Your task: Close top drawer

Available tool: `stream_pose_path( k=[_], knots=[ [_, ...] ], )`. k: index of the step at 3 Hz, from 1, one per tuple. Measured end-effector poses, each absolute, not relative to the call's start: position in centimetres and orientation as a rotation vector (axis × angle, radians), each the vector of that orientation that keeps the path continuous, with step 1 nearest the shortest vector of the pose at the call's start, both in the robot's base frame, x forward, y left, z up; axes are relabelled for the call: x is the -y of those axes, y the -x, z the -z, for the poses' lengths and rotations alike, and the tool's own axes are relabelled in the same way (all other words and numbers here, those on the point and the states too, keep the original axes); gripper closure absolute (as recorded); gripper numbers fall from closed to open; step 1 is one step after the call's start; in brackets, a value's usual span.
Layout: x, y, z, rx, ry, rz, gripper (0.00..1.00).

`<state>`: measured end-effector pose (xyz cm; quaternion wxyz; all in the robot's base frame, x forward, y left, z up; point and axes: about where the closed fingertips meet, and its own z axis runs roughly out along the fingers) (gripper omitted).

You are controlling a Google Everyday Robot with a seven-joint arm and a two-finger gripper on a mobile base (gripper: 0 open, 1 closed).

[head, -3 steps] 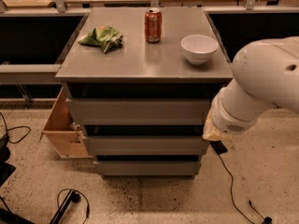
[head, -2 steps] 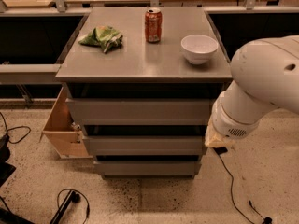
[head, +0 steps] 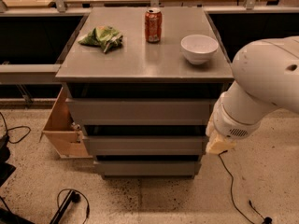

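The top drawer (head: 140, 111) is the widest grey front of the cabinet, just under the grey cabinet top (head: 140, 62). A dark gap shows between its upper edge and the top. Two narrower grey drawer fronts (head: 145, 145) sit below it. My white arm (head: 266, 87) comes in from the right. My gripper (head: 219, 144) is at the arm's tan lower end, by the cabinet's right side, level with the middle drawer front and below the top drawer's right end. It touches nothing that I can see.
On the cabinet top stand a red can (head: 153, 25), a white bowl (head: 199, 48) and a green bag (head: 103, 37). A tan open box (head: 63, 129) sticks out at the cabinet's left. Black cables (head: 70, 202) lie on the speckled floor.
My arm's lower end has barely moved. The drawers and the things on top have not moved.
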<state>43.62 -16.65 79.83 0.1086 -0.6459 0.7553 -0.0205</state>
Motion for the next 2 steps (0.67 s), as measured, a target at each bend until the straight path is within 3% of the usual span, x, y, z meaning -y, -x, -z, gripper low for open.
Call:
stream_pose_path(
  k=[1, 2],
  knots=[
    [16.65, -43.62, -79.83, -2.222, 1.9, 0.06, 0.0],
    [16.65, -43.62, -79.83, -2.222, 1.9, 0.06, 0.0]
  ],
)
